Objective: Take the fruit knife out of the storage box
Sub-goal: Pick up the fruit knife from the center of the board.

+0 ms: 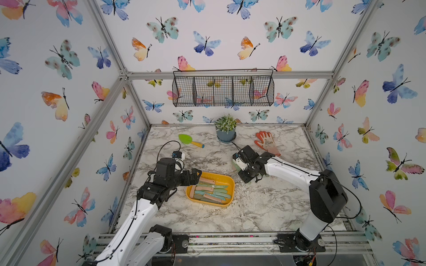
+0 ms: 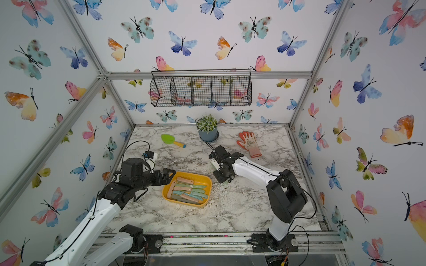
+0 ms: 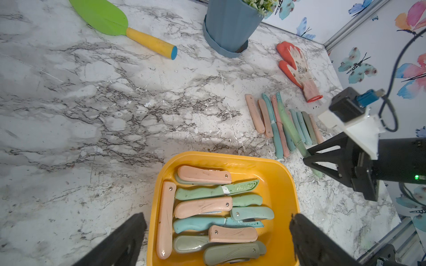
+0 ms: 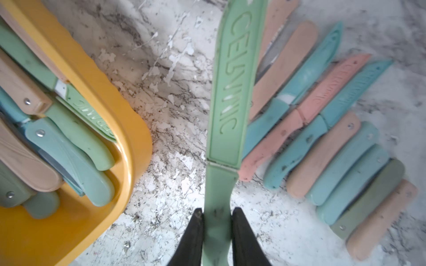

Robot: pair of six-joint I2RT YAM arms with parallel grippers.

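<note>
In the right gripper, the green fruit knife is pinched at its handle end, outside the storage box beside the laid-out knives, so it may pivot and scatter them.

Glossy, smooth yellow-orange plastic forms the box, lower centre of the left wrist view; its knives are matt pastel plastic with small metal rivets. The green knife shows a matt, scuffed sheath with moulded lettering. The table has a marble-look finish, chipped and flaking. The glove is knit cloth with an orange rubbery coating; the basket is black wire.
</note>
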